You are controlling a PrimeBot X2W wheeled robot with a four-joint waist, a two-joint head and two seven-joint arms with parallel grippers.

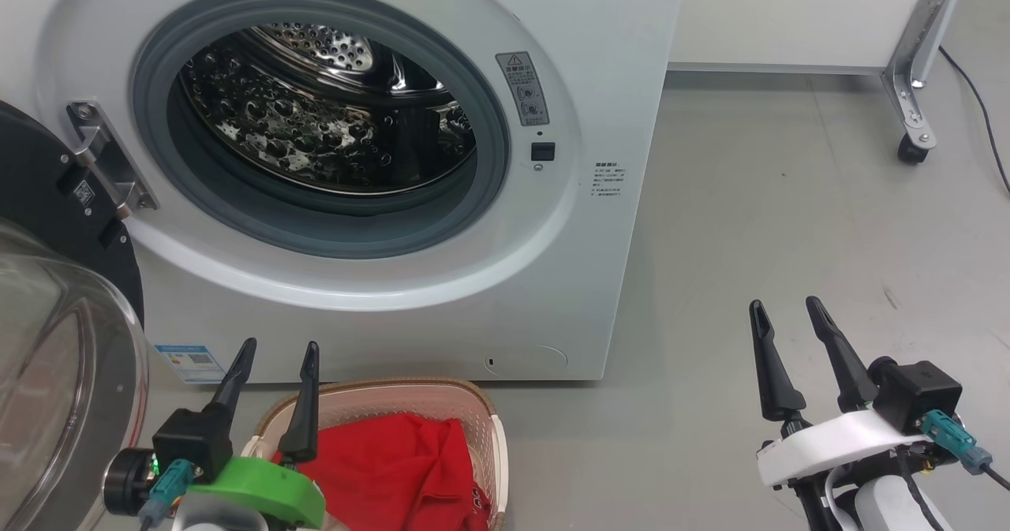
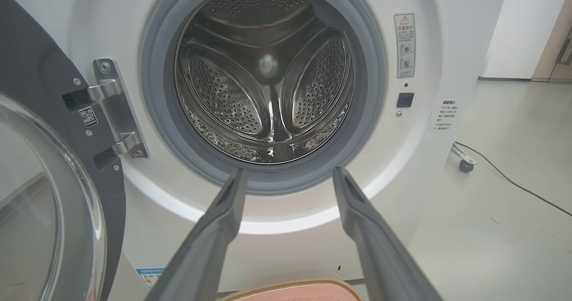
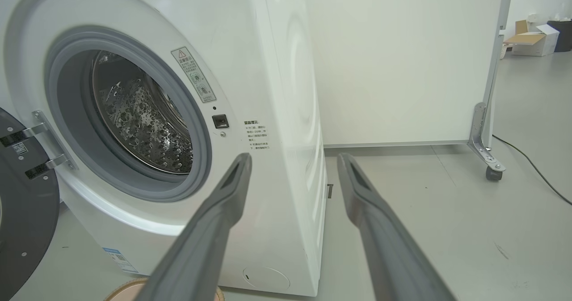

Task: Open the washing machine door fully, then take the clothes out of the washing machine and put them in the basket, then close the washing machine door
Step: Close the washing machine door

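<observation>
- Down at the lower left of the head view, the left gripper [image 1: 282, 344] hangs over the basket [image 1: 379, 389], its two fingers [image 1: 304, 405] spread with nothing between them. The right gripper [image 1: 785, 302] is likewise spread and empty, well off to the right above the bare floor [image 1: 789, 200].
- The clothes [image 1: 387, 468], a red bundle, lie inside the basket, which sits on the floor just in front of the washing machine [image 1: 615, 81]. The drum [image 2: 268, 82] looks empty in the left wrist view, so I judge the unloading done and closing the door the step in hand.
- The washing machine door [image 1: 63, 302] stands wide open on its hinge [image 1: 106, 160] at the robot's left, its inner face and glass bowl turned toward the robot, near the left gripper.
- The left arm seems the better choice. It should reach round to the door's outer face and push with the side of a finger, since pinching the glossy rim would likely slip.
- Contact far from the hinge gives leverage, and the push should follow the door's arc.
- As the gap narrows, the fingers should stay outside the grey seal [image 2: 154, 91]. The basket looks close to the door's path, so it is worth checking that neither its rim nor any fabric is in the way.
- A firm press on the side of the latch socket [image 1: 542, 151] should finish the job, until the rim sits flush.
</observation>
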